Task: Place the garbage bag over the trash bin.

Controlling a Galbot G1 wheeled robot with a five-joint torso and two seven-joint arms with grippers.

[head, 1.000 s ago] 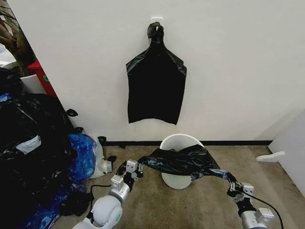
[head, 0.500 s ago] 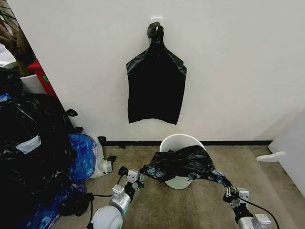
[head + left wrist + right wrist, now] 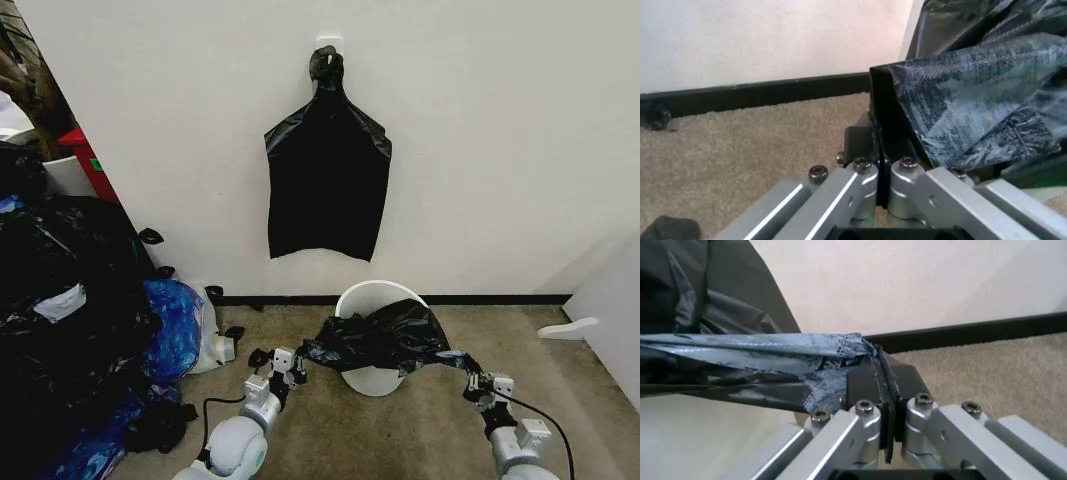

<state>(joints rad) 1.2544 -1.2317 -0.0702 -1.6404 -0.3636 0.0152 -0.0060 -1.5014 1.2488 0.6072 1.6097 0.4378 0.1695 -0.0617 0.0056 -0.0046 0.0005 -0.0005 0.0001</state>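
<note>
A: Garbage bag [image 3: 385, 338] – status? Changes vs. a sec ago?

B: Now hanging stretched betw. both grippers, draping over near rim of trash bin [image 3: 375, 297]. Left gripper [image 3: 291, 363] is sitting a bit farther forward and lower than 1 s back; right gripper [image 3: 478, 384] is sitting farther left, so span is narrowing and the bag is bunching higher. Mouth isn't round the rim yet.

A: Grippers?

B: Both are pinching bag edges, jaws pressed tight on film.

A: Materials?

B: Bag: thin, glossy, crinkled black film. Bin: smooth white tapered bucket, upright. Floor: beige carpet [image 3: 420, 430].
</note>
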